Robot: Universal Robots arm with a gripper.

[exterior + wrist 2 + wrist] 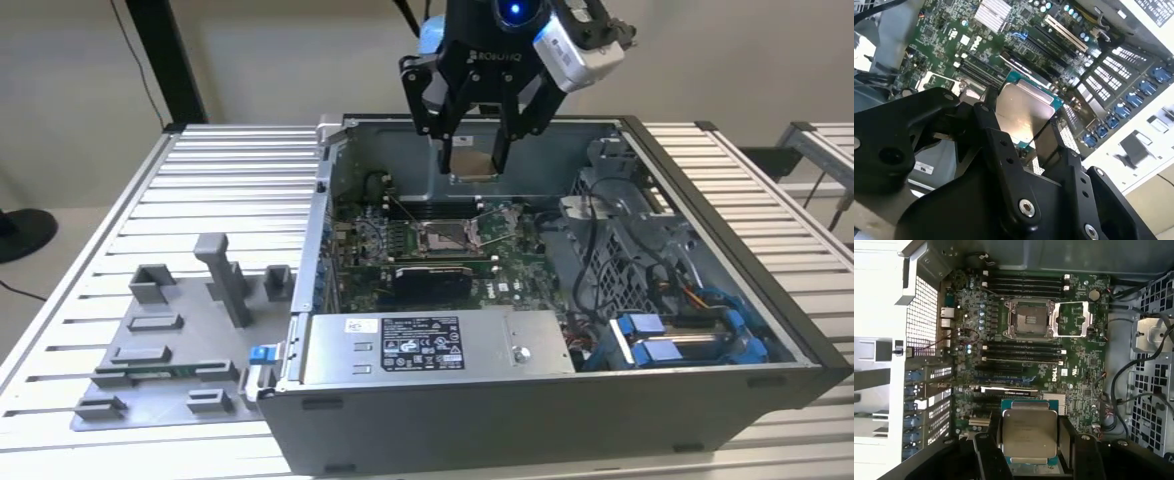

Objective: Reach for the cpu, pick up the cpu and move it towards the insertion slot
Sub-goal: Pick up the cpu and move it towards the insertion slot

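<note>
My gripper (477, 150) hangs above the open computer case, shut on the cpu (475, 160), a flat square chip with a silvery face. In both wrist views the cpu (1029, 435) (1021, 112) sits clamped between the black fingers (1066, 442), its metal face showing. The insertion slot (1029, 319) is a square socket with a shiny metal frame and a dark centre on the green board, its cover plate swung open beside it. In the exterior view the insertion slot (442, 236) lies below the held chip, well apart from it.
The grey computer case (534, 400) stands on a slatted metal table (227, 180). A grey fixture plate with blocks (174, 340) lies at the exterior view's left. Cables and a drive cage (641, 250) fill the case's right side. Long memory slots (1024, 285) flank the socket.
</note>
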